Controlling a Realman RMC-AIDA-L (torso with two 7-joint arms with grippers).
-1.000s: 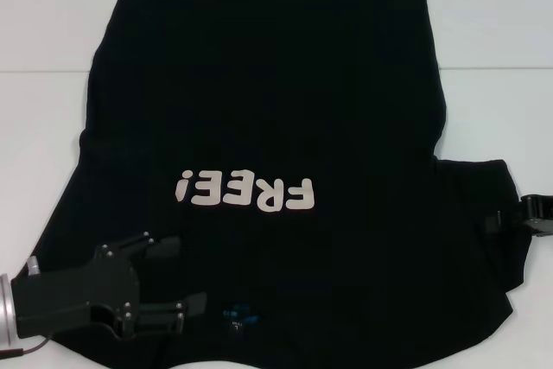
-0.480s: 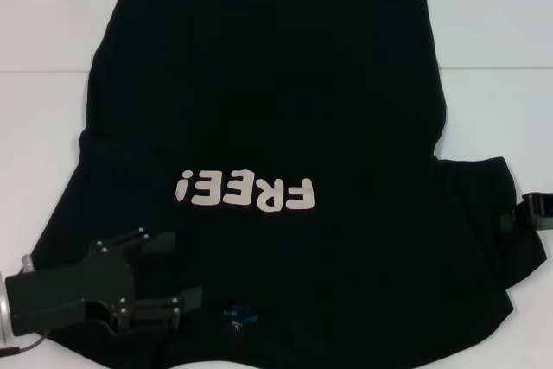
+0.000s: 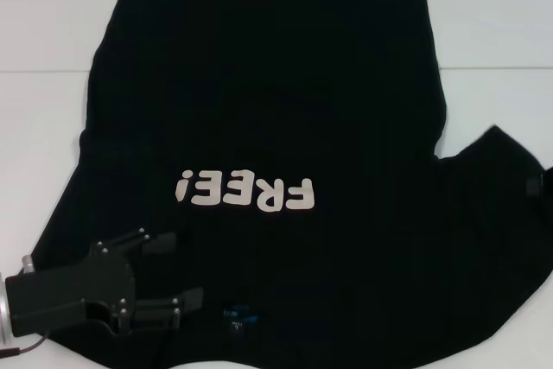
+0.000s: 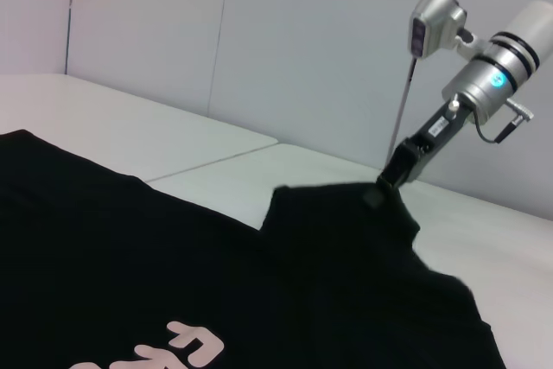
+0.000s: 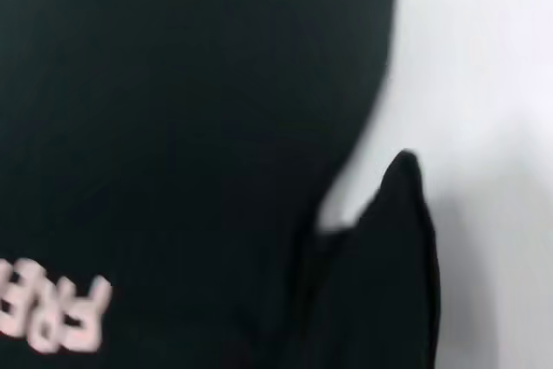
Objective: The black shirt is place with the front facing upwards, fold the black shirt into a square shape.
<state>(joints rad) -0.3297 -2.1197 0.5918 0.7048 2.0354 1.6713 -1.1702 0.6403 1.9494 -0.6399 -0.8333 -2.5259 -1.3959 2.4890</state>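
The right sleeve [image 3: 497, 170] of the black shirt [image 3: 268, 127] is now rising into a peak at the right edge of the head view, where half a second ago it was lying flat, and the right gripper [image 4: 380, 189] has slid almost out of that view, leaving only a dark sliver at the frame's right edge. The black shirt is lying spread front-up across the white table [image 3: 52, 23], filling most of the head view, its hem toward the top of the frame and its collar toward the bottom. The pale letters "FREE!" [image 3: 244, 192] are reading upside down just below the frame's centre, with the small blue neck label [image 3: 235, 310] showing near the bottom edge. In the left wrist view, right of centre, the right gripper is pinching the tip of the sleeve, clenched on the cloth and drawing it up off the table into a tent, its silver arm slanting toward the upper right corner. The left gripper [image 3: 168, 272] is hovering over the shirt's left shoulder area in the lower left of the head view, its two black fingers [image 3: 160, 242] spread apart and holding nothing. The right wrist view is showing the lifted sleeve as a dark point against the white table, with part of the lettering in its lower left corner.
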